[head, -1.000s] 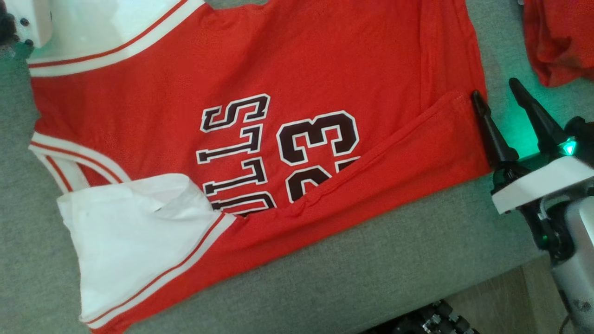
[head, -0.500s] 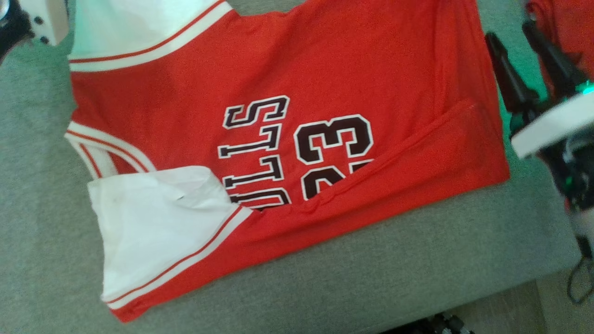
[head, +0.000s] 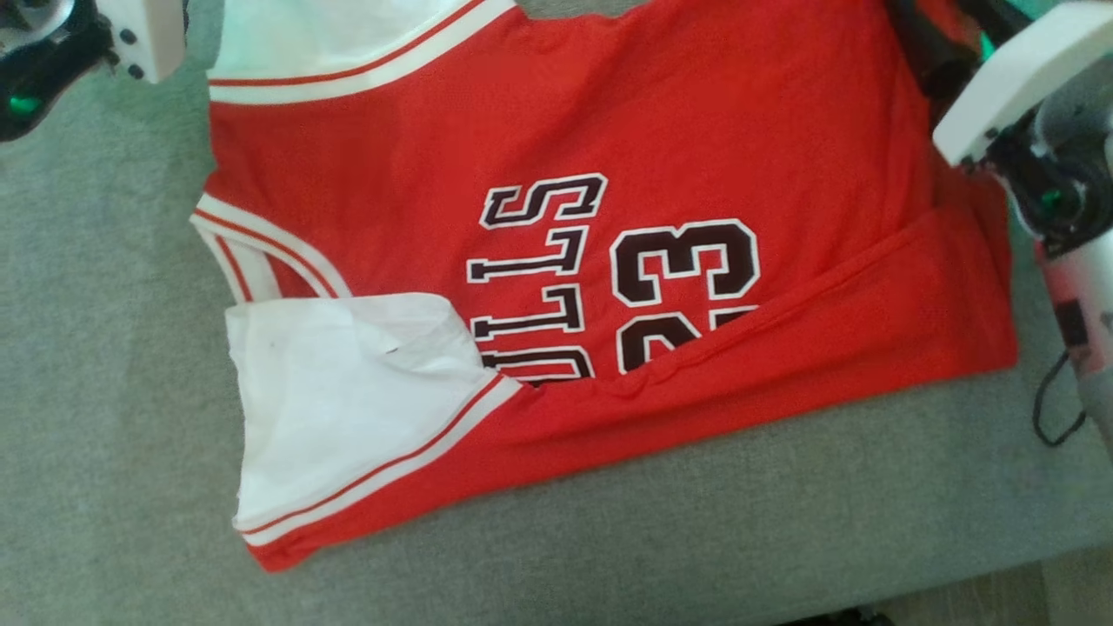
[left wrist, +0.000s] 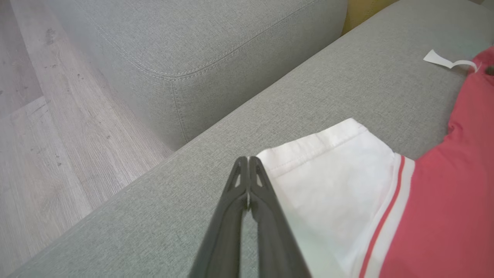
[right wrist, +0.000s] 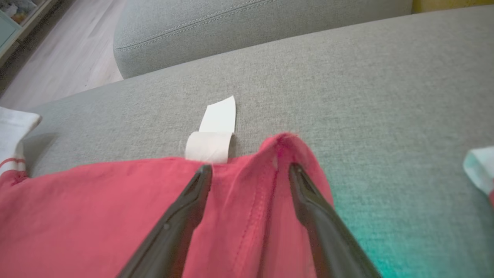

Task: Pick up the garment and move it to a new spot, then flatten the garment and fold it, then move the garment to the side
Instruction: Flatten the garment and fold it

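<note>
Head view: the red basketball jersey with dark, white-edged lettering [head: 556, 174] lies flat on the grey woven sofa cushion [head: 739, 522]. Its long axis runs left to right. The neck and shoulders point left and the hem points right, so "ULLS" and "23" read sideways. At the left, a white sleeve panel [head: 348, 391] is folded over the near chest, and the other white sleeve [head: 330, 35] lies at the far left edge. Along the near side a red strip of the jersey is turned over onto the lower digits.

Left wrist view: the left gripper [left wrist: 248, 164] has its two dark fingers pressed together, tips just beside the corner of the far white sleeve. Whether they pinch any cloth I cannot tell. Beyond the cushion's edge are pale wooden floorboards [left wrist: 46, 135].

Right wrist view: the right gripper [right wrist: 251, 170] stands wide, its fingers over the far right hem corner. A small peak of red cloth rises between them without being clamped. A white paper-like label [right wrist: 214, 131] sticks out from the jersey's far side edge, left of the hem corner.
</note>
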Robot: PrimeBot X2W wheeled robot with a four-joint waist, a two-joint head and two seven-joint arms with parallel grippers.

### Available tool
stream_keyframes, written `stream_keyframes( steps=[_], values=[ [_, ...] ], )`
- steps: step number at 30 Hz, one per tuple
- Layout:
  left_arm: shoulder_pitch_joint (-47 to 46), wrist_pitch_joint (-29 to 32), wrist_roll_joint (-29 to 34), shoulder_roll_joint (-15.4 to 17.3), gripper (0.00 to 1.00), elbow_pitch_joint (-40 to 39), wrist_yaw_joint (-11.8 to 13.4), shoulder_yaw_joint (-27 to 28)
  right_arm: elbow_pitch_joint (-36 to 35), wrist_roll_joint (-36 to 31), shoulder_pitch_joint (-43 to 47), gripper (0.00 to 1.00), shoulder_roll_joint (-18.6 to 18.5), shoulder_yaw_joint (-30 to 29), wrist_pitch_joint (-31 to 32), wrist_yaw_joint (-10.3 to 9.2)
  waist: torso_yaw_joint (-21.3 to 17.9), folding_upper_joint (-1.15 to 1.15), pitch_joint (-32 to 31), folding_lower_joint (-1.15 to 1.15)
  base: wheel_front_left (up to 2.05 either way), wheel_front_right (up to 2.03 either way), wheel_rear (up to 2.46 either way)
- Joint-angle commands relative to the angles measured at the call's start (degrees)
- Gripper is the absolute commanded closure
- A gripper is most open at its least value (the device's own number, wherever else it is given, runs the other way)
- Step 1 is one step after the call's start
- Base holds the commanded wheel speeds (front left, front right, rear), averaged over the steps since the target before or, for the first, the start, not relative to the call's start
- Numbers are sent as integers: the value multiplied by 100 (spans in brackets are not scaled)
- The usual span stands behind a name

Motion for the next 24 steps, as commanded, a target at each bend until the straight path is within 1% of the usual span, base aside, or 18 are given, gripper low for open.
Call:
stream_keyframes(
  steps=[1,4,5,6,7,8,11,15,18,19,21,24],
  values=[
    [-361,-66,-39,191,100,-120,9,185,13,20,-147,0,5,41,-54,-4,54,0,21,0,0,0,0],
    [-422,-141,-70,201,100,-116,9,74,333,3,-397,0,13,88,-143,-4,112,0,45,0,0,0,0],
    [-442,-167,-85,201,100,-115,9,40,412,-3,-470,5,6,109,-173,-4,132,0,53,0,0,0,0],
    [-460,-196,-96,204,100,-108,9,8,481,-3,-536,27,0,126,-210,-4,145,0,58,0,0,0,0],
    [-476,-230,-103,207,100,-99,9,-25,539,10,-592,58,-2,145,-237,-4,156,0,61,0,0,0,0],
    [-502,-323,-117,206,100,-73,9,-80,610,72,-667,100,-5,190,-268,-4,178,0,59,0,0,0,0],
    [-568,-589,-62,197,100,-36,9,-153,673,174,-747,100,-86,235,-325,-4,216,0,40,0,0,0,0],
    [-697,-1200,120,186,100,115,9,-177,622,426,-827,100,-191,212,-485,-4,253,0,-17,0,0,0,0],
    [-834,-1719,258,147,100,242,9,-147,463,667,-842,100,-367,151,-626,-4,314,0,-66,0,0,0,0],
    [-834,-1719,258,147,100,242,9,-147,463,667,-842,100,-367,151,-626,-4,314,0,-66,0,0,0,0],
    [-912,-2057,289,100,100,315,9,-109,337,848,-819,100,-529,104,-685,-4,369,0,-97,0,0,0,0],
    [-926,-2412,215,53,100,342,9,-127,112,1073,-686,100,-763,48,-746,-4,453,0,-161,0,0,0,0]
  ],
)
